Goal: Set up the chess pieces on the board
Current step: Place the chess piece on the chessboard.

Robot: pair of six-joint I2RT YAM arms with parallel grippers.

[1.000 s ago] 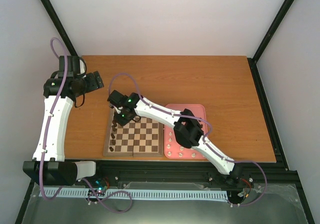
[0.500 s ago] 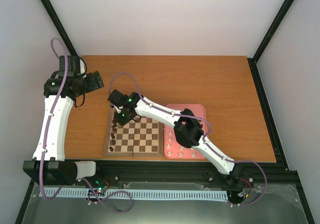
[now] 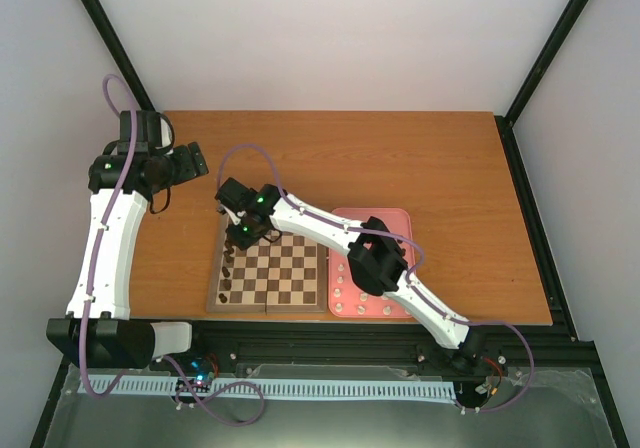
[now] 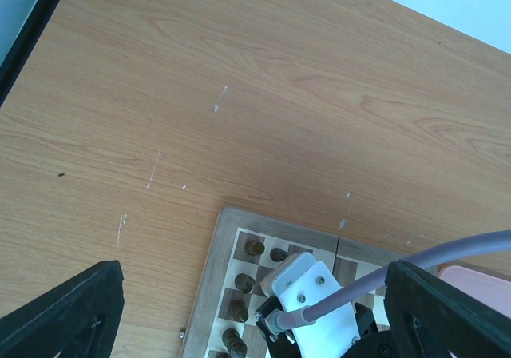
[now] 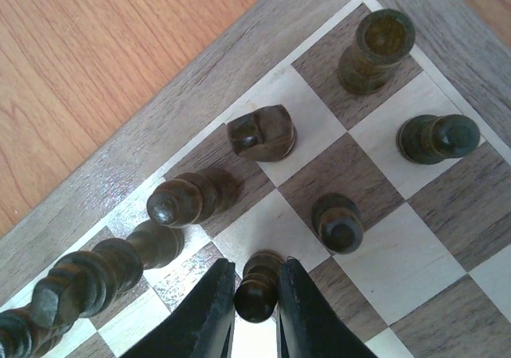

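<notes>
The board (image 3: 290,280) lies on the table in front of the arms. Dark chess pieces (image 3: 229,266) stand along its left columns. My right gripper (image 5: 255,298) is shut on a dark pawn (image 5: 257,288), low over the board's far left corner. The pawn's base is at a light square (image 5: 267,230) in the second column; I cannot tell whether it touches. Around it stand a rook (image 5: 375,50), a knight (image 5: 261,133), a bishop (image 5: 188,200) and two pawns (image 5: 339,222). My left gripper (image 3: 200,160) hangs open over bare table, left of and beyond the board.
A pink tray (image 3: 395,218) with cream-white pieces (image 3: 345,293) lies against the board's right side, partly under the right arm. In the left wrist view the right arm's white wrist housing (image 4: 311,294) covers part of the board's corner.
The right gripper's jaws have narrowed slightly on the pawn. Neither arm has visibly shifted.
</notes>
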